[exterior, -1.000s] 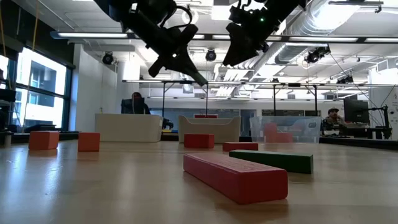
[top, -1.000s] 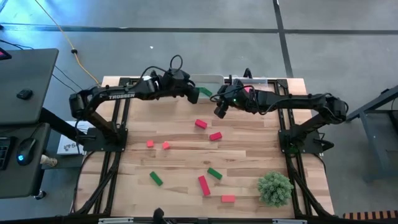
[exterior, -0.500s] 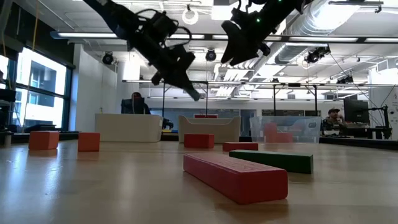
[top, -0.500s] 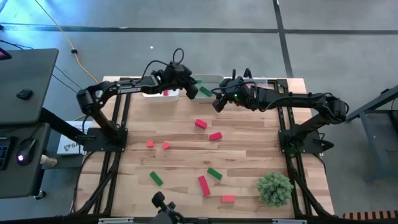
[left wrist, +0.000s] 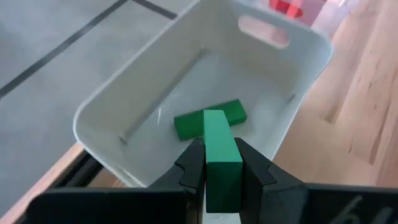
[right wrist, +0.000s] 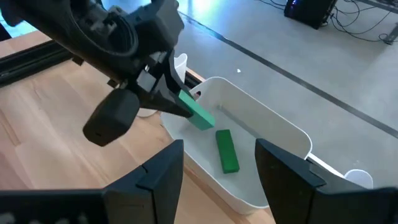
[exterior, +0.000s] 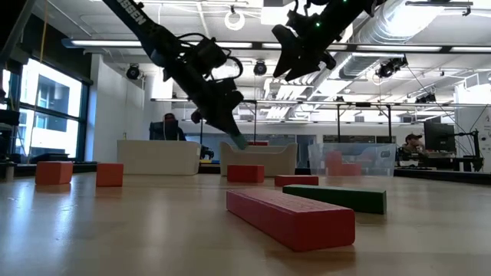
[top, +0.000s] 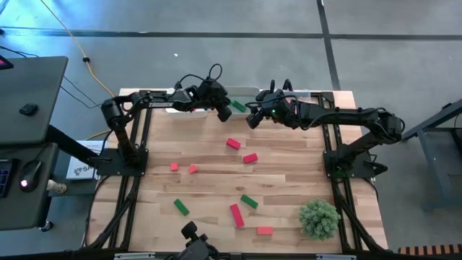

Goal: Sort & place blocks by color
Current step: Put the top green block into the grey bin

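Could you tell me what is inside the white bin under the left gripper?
One green block lies flat on the floor of the white bin. The left gripper holds a second green bar above it, covering part of that block and the floor.

Two black jointed arms, white "TROSSEN" lettering on the left arm [top: 144,103], looped black cables.

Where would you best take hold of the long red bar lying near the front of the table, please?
Probably across its middle, from straight above. The red bar lies flat and slightly slanted on the table, so fingers should close on its two long sides, turned to match the slant. A green block sits near its far end, which favours the middle or nearer half.
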You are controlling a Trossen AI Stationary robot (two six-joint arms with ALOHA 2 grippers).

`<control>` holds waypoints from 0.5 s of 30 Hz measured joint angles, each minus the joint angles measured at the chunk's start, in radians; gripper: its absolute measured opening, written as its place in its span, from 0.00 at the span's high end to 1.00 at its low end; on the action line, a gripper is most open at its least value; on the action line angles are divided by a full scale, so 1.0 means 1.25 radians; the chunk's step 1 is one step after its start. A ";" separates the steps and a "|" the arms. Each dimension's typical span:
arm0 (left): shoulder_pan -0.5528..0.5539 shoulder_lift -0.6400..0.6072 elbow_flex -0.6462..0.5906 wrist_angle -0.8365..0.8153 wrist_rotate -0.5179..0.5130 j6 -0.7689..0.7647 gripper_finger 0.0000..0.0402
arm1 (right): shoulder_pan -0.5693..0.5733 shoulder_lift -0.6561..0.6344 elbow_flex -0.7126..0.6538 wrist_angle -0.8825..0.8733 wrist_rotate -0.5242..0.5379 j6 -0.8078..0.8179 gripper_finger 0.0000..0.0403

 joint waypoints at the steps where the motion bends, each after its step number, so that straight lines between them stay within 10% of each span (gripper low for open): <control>1: 0.000 0.004 0.000 -0.002 0.000 0.000 0.91 | 0.000 0.000 0.000 0.000 0.000 0.000 0.53; 15: 0.000 0.040 -0.001 -0.011 0.000 0.001 0.90 | 0.000 0.000 0.000 -0.001 -0.002 0.021 0.53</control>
